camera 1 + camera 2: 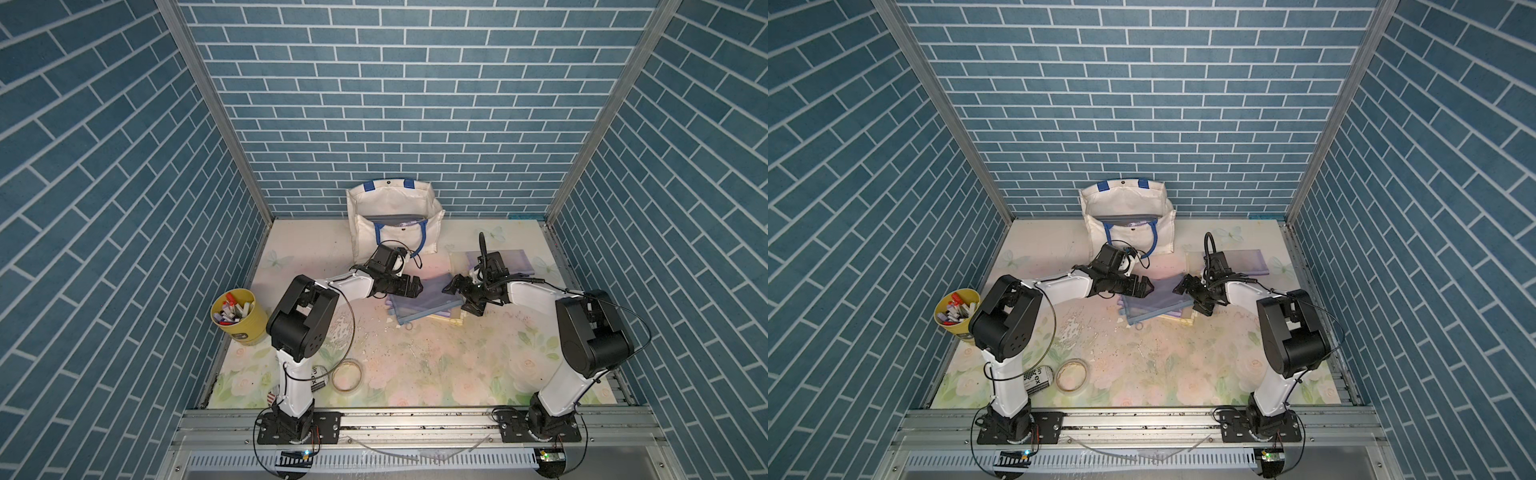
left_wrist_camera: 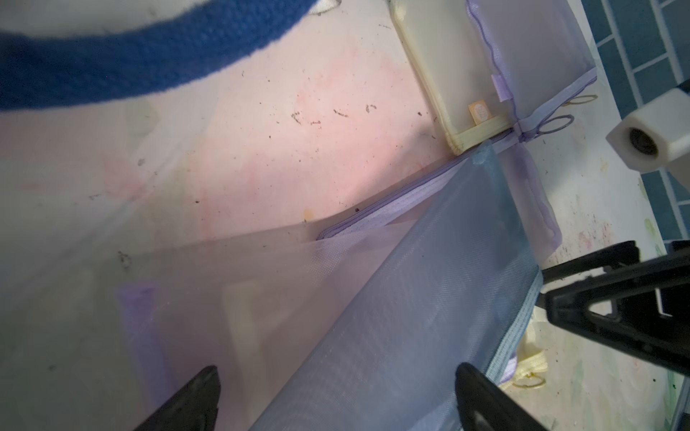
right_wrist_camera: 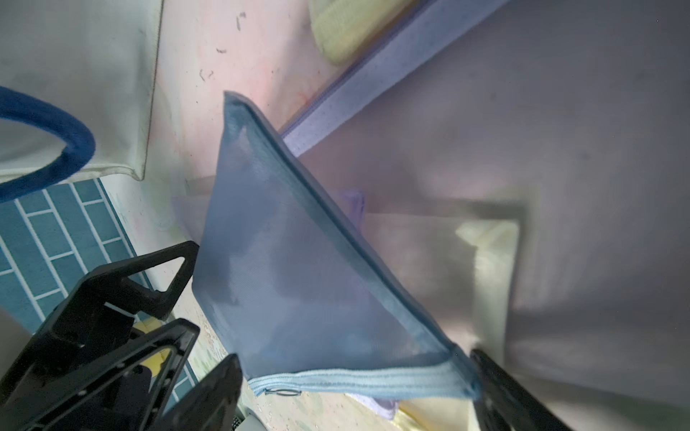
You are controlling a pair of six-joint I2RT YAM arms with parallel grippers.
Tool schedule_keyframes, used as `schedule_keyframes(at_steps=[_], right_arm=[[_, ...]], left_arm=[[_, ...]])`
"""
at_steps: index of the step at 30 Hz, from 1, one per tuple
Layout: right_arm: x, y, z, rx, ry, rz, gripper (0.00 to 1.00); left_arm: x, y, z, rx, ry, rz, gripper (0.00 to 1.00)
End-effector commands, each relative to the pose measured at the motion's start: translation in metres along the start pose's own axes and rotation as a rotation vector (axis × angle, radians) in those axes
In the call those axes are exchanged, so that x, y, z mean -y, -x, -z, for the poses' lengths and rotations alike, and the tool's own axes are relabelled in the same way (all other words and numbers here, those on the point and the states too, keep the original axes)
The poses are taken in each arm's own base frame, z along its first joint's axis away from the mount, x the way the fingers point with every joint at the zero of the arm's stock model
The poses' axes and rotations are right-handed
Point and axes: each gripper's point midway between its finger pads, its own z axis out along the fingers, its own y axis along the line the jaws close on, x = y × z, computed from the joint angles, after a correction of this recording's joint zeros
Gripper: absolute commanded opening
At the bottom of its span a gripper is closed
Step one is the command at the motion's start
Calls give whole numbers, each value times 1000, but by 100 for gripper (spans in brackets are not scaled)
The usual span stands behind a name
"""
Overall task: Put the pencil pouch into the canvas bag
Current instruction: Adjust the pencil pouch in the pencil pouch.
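Observation:
The pencil pouch [image 1: 417,311] is a blue mesh one with a light blue zipper band, lying on top of a pile of pouches at mid-table in both top views [image 1: 1148,309]. My left gripper [image 1: 417,286] is open at its left end, and the mesh [image 2: 410,317] shows between the fingers. At the other end my right gripper [image 3: 356,377] is open, jaws straddling the zipper edge [image 3: 354,384]. The off-white canvas bag [image 1: 365,232] with blue handles stands open at the back wall, just behind the left gripper [image 1: 1144,286]. Its handle [image 2: 112,63] shows in the left wrist view.
Purple [image 2: 373,212] and pale yellow [image 2: 448,74] pouches lie under and beside the blue one. More pouches [image 1: 513,262] sit at the back right. A yellow cup of markers [image 1: 239,316] stands far left. A tape roll [image 1: 347,376] and a can [image 1: 1038,378] lie near the left arm's base.

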Motion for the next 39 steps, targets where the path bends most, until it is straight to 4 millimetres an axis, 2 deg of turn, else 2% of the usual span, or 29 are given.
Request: schedule_keyframes(at_steps=[1,6,10,13,17,23,27,30,34,37,39], right_arm=[[-3,5,-8,-8,1,8,93],[-7,7,-12,-18,19,18,92],[-12,7,-17,-40,37,35,90],[-16,8,-20,-47,51,42,89],[-23,10,-19,-45,66,59,84],[-25,6,-18,-57,78,68,79],[-23,2,-16,-53,76,69,61],[-21,-2,-15,-55,73,71,54],[-18,-5,-17,-57,70,67,47],[-18,-6,-15,-53,68,65,46],[-18,-7,-12,-49,65,67,49]], left_arm=[[10,-10,2,-2,-28,4,97],[22,-50,13,-46,-52,28,87],[44,-83,25,-87,-69,38,78],[57,-92,35,-80,-89,38,71],[67,-84,43,-77,-112,6,65],[75,-73,19,-101,-182,33,63],[77,-64,5,-105,-191,62,62],[81,-61,1,-104,-219,84,61],[85,-60,2,-96,-244,98,54],[85,-58,13,-78,-240,90,55],[78,-58,23,-77,-217,89,59]])
